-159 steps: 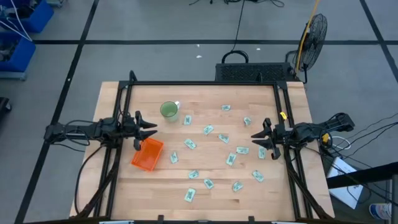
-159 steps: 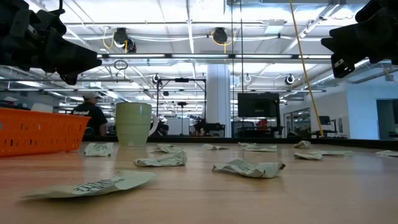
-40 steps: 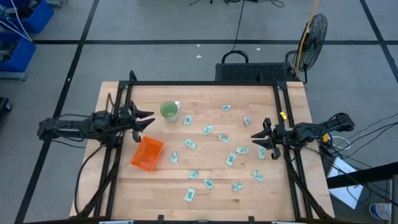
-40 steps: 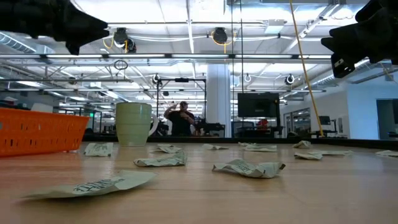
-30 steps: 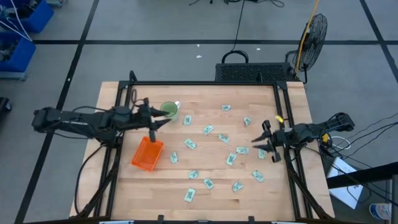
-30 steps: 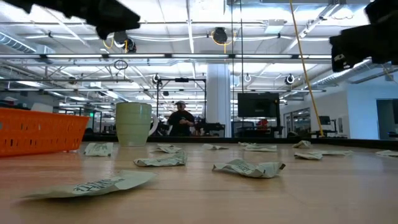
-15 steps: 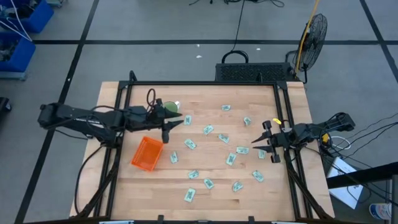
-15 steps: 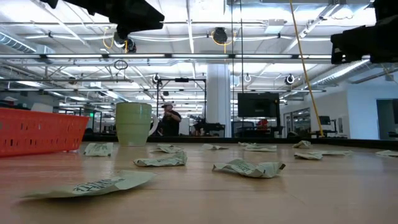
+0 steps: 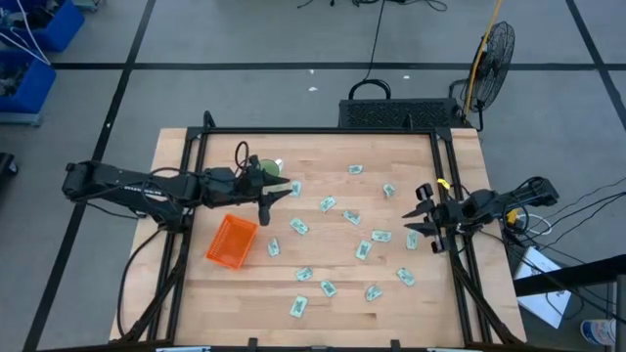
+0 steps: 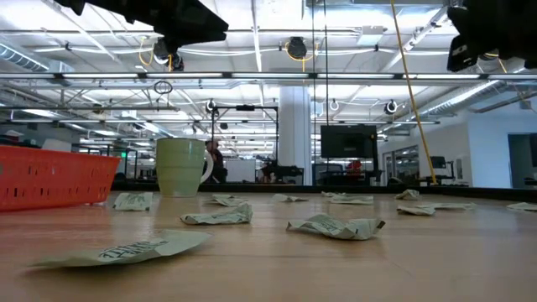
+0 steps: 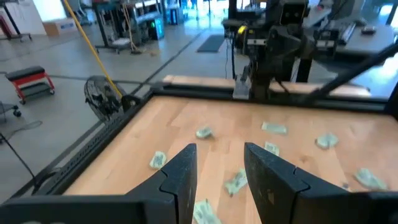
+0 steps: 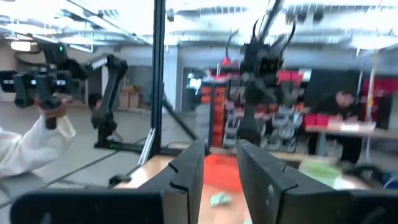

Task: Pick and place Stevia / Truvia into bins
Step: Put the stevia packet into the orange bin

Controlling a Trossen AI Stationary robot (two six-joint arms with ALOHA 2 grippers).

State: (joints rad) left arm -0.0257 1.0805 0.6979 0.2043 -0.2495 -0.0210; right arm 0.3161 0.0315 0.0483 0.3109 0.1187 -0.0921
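Several small white-and-green packets [image 9: 298, 226] lie flat and scattered over the wooden table's middle and right; they also show in the left wrist view [image 11: 236, 182] and the low view [image 10: 334, 226]. The orange bin [image 9: 232, 242] stands on the table at the left, also in the low view [image 10: 54, 176]. My left gripper [image 9: 277, 200] hangs open and empty above the table, just right of the green cup, near a packet [image 9: 294, 189]; its fingers show apart in its wrist view [image 11: 217, 171]. My right gripper [image 9: 416, 210] is open and empty at the table's right side, above the packets.
A round green cup [image 9: 264, 172] stands at the far left, close to my left arm. Black frame rails [image 9: 445, 166] run along the table's left, far and right edges. The other arm shows far off in each wrist view. A person stands in the room behind.
My left gripper has gone a little to the right, from beside the bin to the green cup, staying high and open. My right gripper has risen a little and stays open. No packet has moved.
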